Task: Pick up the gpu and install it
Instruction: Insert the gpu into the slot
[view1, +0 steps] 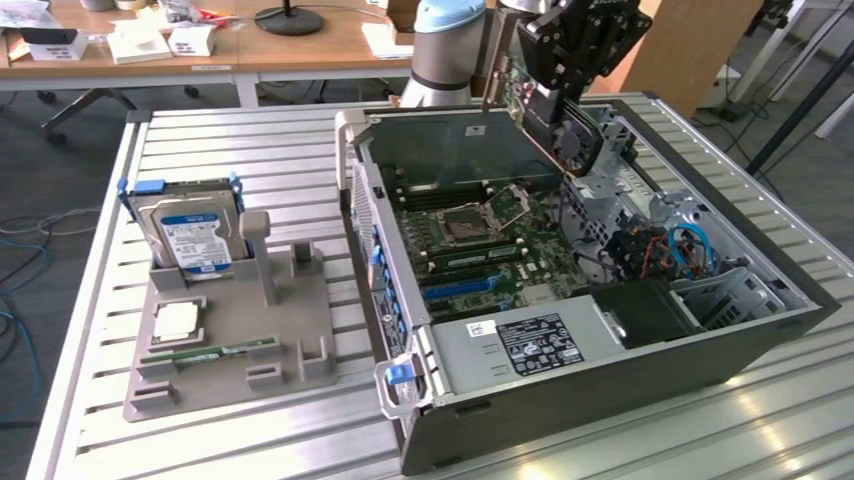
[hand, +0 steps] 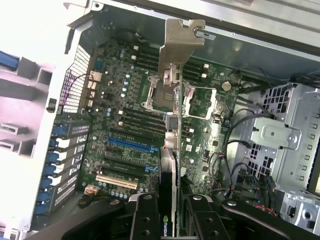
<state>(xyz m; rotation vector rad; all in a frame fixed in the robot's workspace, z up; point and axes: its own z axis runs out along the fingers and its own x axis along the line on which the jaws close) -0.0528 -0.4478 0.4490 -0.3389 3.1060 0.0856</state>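
I'm seeing the gpu (view1: 561, 135) hanging in the upper part of the exterior view, toward the exterior view's right, gripped in the pincer (view1: 571, 95) above the open case (view1: 747, 330). It's a thin dark card, tilting on edge. In the wrist view it's showing edge-on, its silver bracket (hand: 181, 47) at the far end.

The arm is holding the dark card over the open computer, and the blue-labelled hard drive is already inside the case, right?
Not quite. The gripper does hold the gpu over the open computer case, but the exterior view shows the hard drive outside it, standing in the gray holder on that view's left.
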